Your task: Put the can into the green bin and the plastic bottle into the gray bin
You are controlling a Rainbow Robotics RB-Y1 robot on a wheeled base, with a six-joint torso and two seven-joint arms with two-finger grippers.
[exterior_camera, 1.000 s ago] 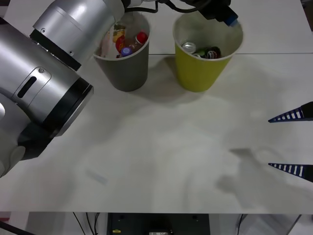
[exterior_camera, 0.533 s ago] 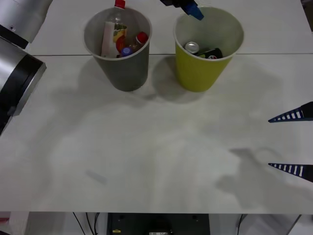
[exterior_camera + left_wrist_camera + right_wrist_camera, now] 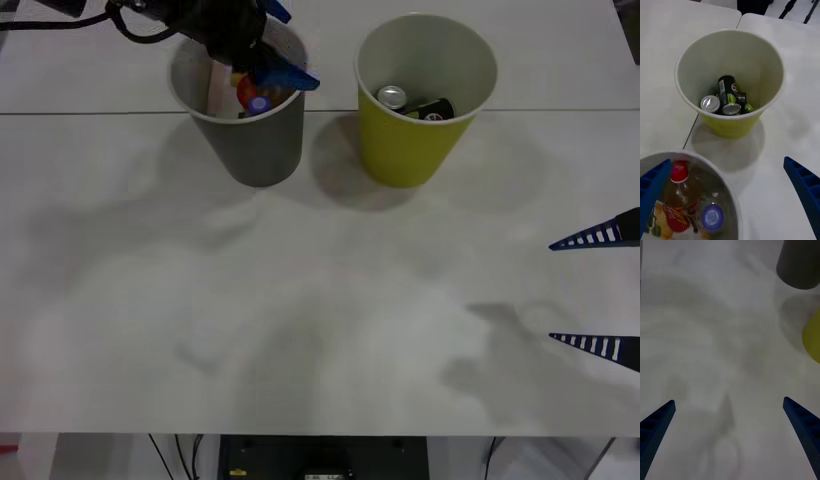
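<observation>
Two bins stood side by side at the far part of the white table (image 3: 300,300) in the front view: the gray bin (image 3: 250,140) on the left, the green bin (image 3: 415,140) on the right, near but not touching. The left pincer (image 3: 270,45) hung over the gray bin's rim, blue fingers spread wide, nothing btwn them. Inside the gray bin lay bottles w/ red and blue caps. The can (image 3: 436,107) lay in the green bin, next to a paler silver can (image 3: 388,96). The right pincer (image 3: 600,290) sat at the right edge over bare table, fingers wide apart, holding nothing.

Right wrist view: both blue fingers (image 3: 657,423) far apart above bare table; the gray bin's base (image 3: 799,262) and an edge of the green bin (image 3: 813,339) showed farther off.

Left wrist view: the left pincer's fingers (image 3: 805,187) stood wide at the corners. The green bin (image 3: 733,125) held the dark can (image 3: 727,87) on its side among approx. three other cans. A plastic bottle (image 3: 681,183) w/ a red cap and a blue-capped one (image 3: 712,217) lay in the gray bin (image 3: 730,195).
</observation>
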